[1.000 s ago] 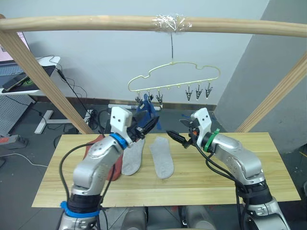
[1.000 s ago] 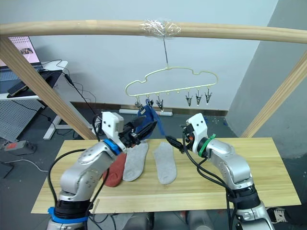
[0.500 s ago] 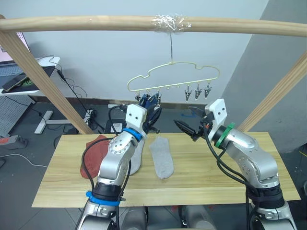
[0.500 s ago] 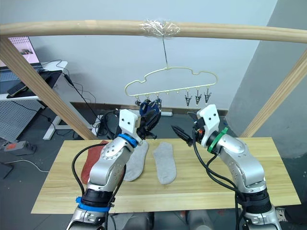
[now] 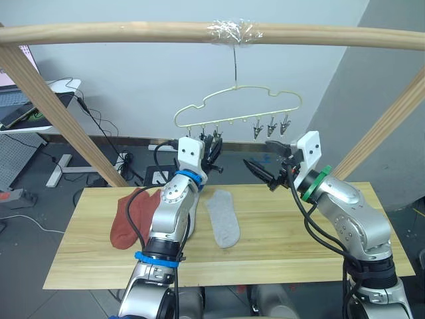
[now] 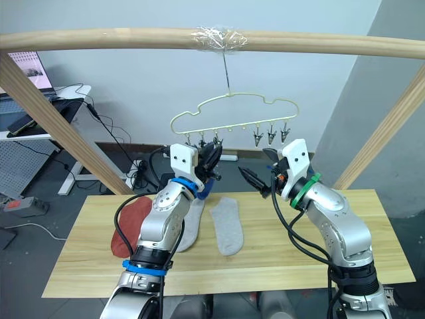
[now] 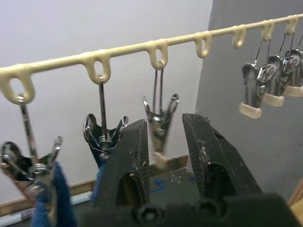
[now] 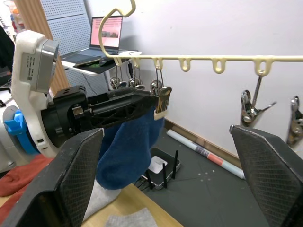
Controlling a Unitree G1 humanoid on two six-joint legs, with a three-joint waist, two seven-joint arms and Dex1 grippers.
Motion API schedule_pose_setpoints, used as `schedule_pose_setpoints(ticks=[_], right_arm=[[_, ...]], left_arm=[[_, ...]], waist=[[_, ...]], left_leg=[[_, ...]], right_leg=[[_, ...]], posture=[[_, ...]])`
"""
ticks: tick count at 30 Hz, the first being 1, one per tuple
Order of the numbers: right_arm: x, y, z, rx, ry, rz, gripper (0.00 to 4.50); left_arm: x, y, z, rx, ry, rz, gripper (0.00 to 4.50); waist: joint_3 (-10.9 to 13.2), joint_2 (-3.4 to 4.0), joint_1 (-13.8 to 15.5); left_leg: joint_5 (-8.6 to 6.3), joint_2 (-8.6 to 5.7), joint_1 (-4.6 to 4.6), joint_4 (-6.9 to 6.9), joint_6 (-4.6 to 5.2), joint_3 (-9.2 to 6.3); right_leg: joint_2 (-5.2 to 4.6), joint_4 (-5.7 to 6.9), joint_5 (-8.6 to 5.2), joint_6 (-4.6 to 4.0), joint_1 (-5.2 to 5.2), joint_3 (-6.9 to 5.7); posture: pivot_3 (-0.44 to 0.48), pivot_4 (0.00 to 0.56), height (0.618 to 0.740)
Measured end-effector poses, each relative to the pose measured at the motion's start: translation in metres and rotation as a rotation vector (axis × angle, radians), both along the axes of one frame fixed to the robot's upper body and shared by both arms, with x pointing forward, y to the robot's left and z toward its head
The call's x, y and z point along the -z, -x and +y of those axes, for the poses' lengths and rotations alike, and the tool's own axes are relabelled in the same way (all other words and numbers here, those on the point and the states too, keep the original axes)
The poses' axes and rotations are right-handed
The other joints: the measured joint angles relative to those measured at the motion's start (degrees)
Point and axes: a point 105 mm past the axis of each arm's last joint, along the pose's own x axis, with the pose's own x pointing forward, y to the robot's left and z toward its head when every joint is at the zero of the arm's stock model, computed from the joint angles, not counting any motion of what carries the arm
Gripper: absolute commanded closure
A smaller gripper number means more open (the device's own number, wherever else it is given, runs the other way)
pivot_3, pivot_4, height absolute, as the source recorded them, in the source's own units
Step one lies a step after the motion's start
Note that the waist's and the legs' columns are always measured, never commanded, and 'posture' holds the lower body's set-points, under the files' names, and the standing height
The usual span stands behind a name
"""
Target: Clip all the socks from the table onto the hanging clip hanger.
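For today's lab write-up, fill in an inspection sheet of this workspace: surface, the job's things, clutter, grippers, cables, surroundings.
Surface: wooden table, socks lying on it.
Job's things: clip hanger hangs from the wooden pole; blue sock hangs at its clips; grey socks and rust-red socks lie on the table.
Clutter: nothing seen.
Grippers: left gripper open around a clip; right gripper open, empty, beside the hanger.
Cables: black cables behind the table.
Surroundings: side desk with a laptop.

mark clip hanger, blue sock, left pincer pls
clip hanger (image 5: 232,121): left eye view, on its yellow lower bar.
blue sock (image 8: 128,151): right wrist view, on the fabric hanging below the clip.
left pincer (image 7: 163,142): left wrist view, midway between its two black fingertips, at a metal clip.
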Motion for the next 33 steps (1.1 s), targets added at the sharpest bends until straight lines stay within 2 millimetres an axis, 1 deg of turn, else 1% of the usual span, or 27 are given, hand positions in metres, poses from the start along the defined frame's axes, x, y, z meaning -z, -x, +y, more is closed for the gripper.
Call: schedule_pose_setpoints(ticks=[8,13,16,21,25,33], right_arm=[[0.0,-0.001,-0.001,0.011,-0.001,-0.001,0.0],[-0.003,-0.002,0.0,0.013,-0.002,-0.008,0.0],[-0.004,-0.002,0.0,0.012,-0.004,-0.011,0.0],[-0.004,-0.002,0.0,0.015,-0.006,-0.011,0.0],[-0.004,-0.002,-0.001,0.016,-0.004,-0.011,0.0],[-0.006,-0.003,0.0,0.015,-0.005,-0.018,0.0]], left_arm=[[-0.004,-0.011,0.0,-0.011,-0.002,-0.013,3.23],[-0.004,-0.012,0.003,-0.021,-0.002,-0.017,3.23],[-0.003,-0.009,0.003,-0.009,0.0,-0.019,3.23],[-0.001,0.003,0.005,-0.006,0.009,-0.026,3.23],[-0.001,0.012,0.003,0.009,0.01,-0.027,3.23],[-0.002,0.013,0.003,0.002,0.01,-0.026,3.23]], waist=[[0.0,0.0,-0.42],[0.0,0.0,-0.45],[0.0,0.0,-0.46],[0.0,0.0,-0.45],[0.0,0.0,-0.44],[0.0,0.0,-0.43]], left_leg=[[0.0,0.0,0.01,0.0,0.0,-0.01],[0.0,0.0,0.0,0.0,0.0,-0.01],[0.0,0.0,0.0,0.0,0.0,0.0],[0.0,0.01,0.01,0.0,0.0,-0.01],[0.0,0.01,0.01,0.01,0.0,-0.02],[0.0,0.0,0.01,0.02,0.0,-0.01]], right_leg=[[0.01,0.03,0.0,0.0,0.0,0.0],[0.01,0.02,0.0,0.0,0.0,0.0],[0.01,0.02,0.0,0.0,0.0,0.01],[0.01,0.03,0.0,0.0,0.0,0.01],[0.01,0.04,0.0,0.0,0.0,0.01],[0.01,0.04,0.0,0.0,0.0,0.0]], posture=[[-0.175,0.171,0.74],[-0.176,0.172,0.74],[-0.175,0.172,0.74],[-0.172,0.172,0.74],[-0.171,0.171,0.74],[-0.17,0.166,0.74]])
